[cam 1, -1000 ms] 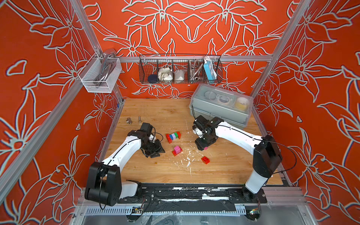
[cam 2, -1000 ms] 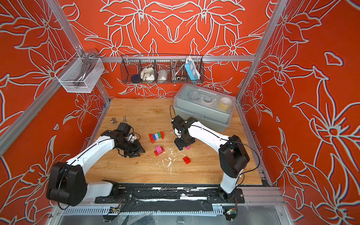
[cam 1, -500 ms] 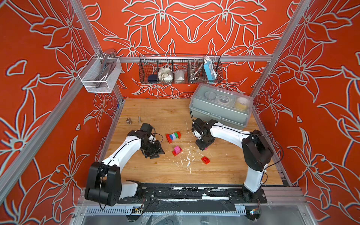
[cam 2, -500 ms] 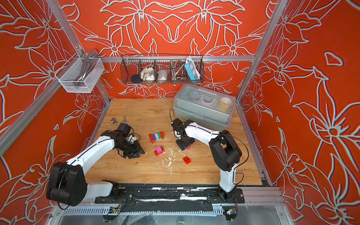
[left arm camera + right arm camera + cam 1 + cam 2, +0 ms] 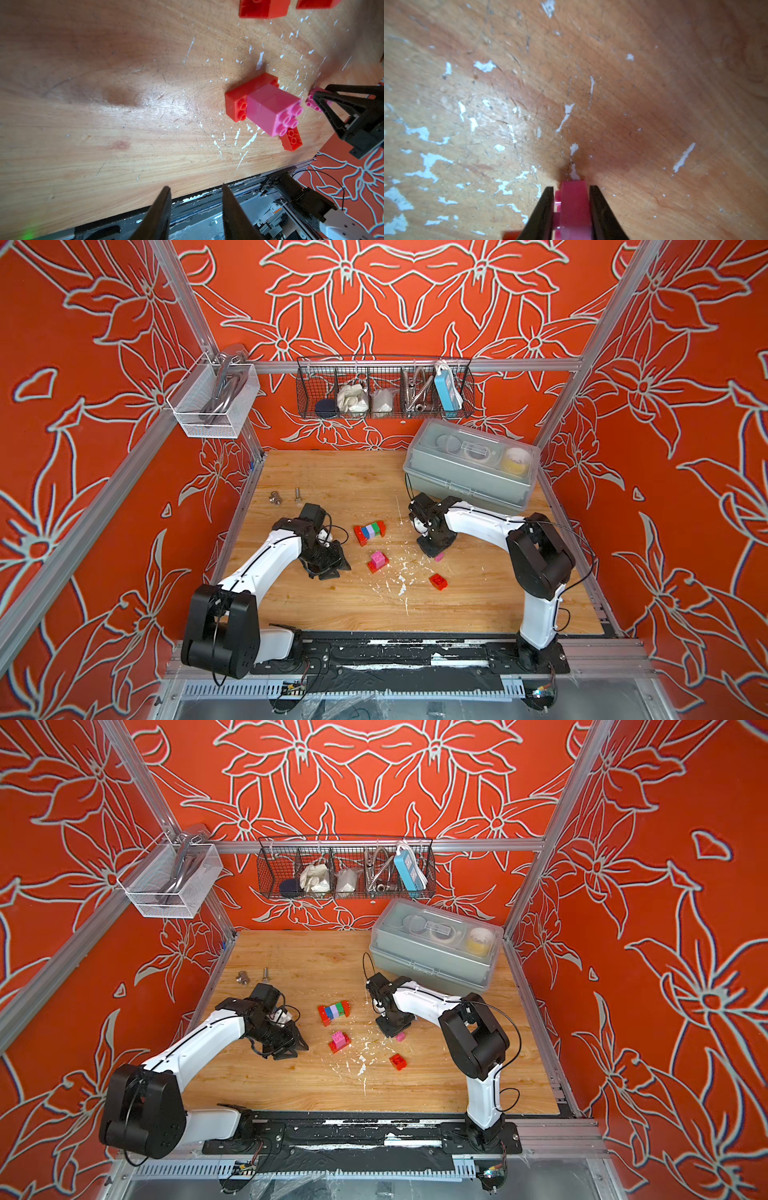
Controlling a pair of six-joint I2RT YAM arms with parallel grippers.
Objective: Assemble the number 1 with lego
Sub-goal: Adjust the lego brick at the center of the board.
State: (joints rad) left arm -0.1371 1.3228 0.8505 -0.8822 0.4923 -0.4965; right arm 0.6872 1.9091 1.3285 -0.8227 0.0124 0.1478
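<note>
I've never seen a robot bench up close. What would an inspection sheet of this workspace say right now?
Surface: wooden tabletop, scratched, with white flecks.
Job's things: multicoloured brick row; pink-on-red stack; loose red brick; pink brick.
Clutter: metal bolts beyond the left arm; grey lidded box behind the right arm.
Grippers: left pincer open, empty; right pincer shut on the pink brick.
Cables: thin black cables loop at the wrists, clear of the bricks.
Surroundings: orange floral walls; wire basket and white mesh basket hung on the frame.
</note>
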